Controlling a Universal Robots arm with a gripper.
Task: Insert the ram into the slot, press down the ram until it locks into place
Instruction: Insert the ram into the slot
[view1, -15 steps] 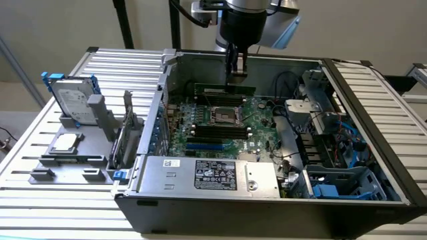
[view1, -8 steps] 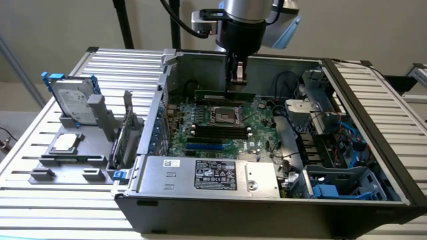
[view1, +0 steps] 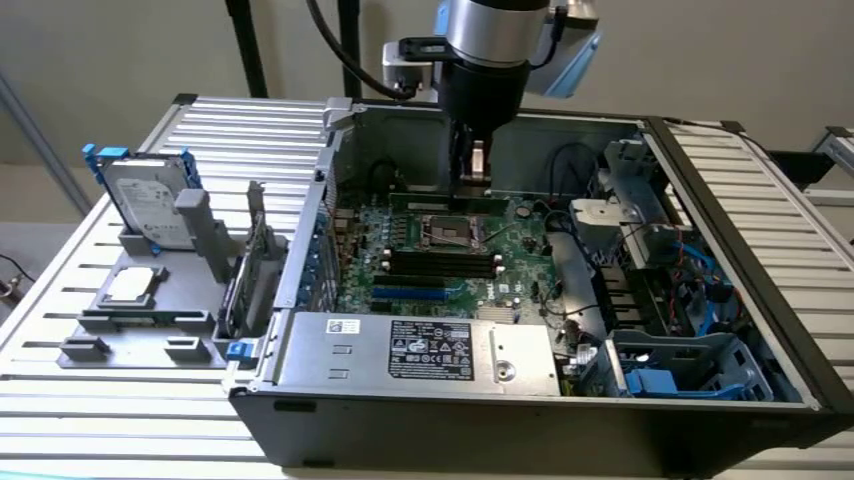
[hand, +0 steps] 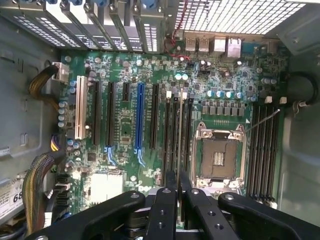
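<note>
since the ram is light, stiff and fragile, we judge its top edge the safe hold; the gripper is narrow, pinching it over a slot beside the socket.

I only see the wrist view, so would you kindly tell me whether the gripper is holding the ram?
Observer: Yes. In the exterior view the ram shows as a long green stick, level, gripped by the gripper.
Operator: Thank you. And what is off to the side?
Observer: On the exterior view's left, a hard drive stands upright in a grey fixture beside the open case.
</note>
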